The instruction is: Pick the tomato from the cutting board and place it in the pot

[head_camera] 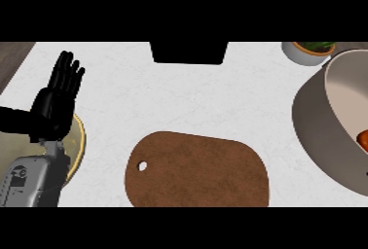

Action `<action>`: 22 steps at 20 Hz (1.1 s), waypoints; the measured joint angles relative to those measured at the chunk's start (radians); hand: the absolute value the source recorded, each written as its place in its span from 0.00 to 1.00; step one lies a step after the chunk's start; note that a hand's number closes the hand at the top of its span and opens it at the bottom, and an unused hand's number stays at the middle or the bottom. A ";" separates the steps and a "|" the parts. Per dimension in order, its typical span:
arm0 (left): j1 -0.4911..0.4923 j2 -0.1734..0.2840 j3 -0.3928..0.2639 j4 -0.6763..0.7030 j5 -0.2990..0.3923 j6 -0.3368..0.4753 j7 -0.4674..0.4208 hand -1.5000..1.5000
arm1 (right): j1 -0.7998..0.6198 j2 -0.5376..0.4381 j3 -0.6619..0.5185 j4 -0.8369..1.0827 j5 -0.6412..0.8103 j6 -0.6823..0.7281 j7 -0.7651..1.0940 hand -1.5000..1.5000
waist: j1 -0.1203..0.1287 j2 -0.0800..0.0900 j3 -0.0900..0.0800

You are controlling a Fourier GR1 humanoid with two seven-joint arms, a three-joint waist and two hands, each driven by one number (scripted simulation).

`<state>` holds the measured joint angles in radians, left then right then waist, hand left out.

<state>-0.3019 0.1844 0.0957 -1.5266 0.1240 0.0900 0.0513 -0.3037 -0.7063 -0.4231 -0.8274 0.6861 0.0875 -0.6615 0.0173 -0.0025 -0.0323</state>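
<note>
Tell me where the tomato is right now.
In the head view the tomato shows as a red sliver at the far right edge, inside the pot, well right of the bare cutting board.

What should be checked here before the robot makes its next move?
1. Tomato in the pot: ok, something red-orange shows inside at the view's right edge.
2. Cutting board bare: ok, nothing lies on it.
3. Left hand holding nothing: ok, fingers straight and upright at the left.
4. Right hand free: cannot tell, it does not show.
5. Pot wholly on the counter: cannot tell, the view cuts it off.
</note>
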 measured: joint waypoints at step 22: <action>0.010 0.008 0.014 -0.008 0.004 -0.007 0.001 0.50 | -0.186 -0.078 -0.262 0.340 -0.374 0.335 -0.052 0.00 | -0.005 0.006 0.025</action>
<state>-0.2921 0.1921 0.1102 -1.5344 0.1278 0.0835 0.0524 -0.4893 -0.7839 -0.6852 -0.4870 0.3120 0.4225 -0.7135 0.0126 0.0033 -0.0075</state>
